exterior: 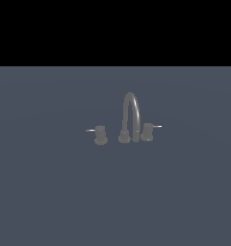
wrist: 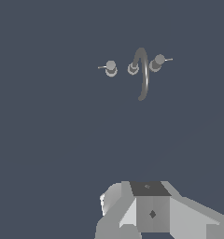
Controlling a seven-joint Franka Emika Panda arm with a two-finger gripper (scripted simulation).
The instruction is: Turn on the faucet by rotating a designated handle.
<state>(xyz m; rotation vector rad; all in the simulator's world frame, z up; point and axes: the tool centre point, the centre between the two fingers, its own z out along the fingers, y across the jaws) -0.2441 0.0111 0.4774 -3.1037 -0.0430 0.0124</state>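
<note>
The faucet stands alone on the slate-blue floor, gooseneck spout arching up. The handle sits close by the spout on the exterior view's right (its twin knob is farther out, left). The gripper is well apart; its fingers are hidden, so I cannot tell their state.
</note>
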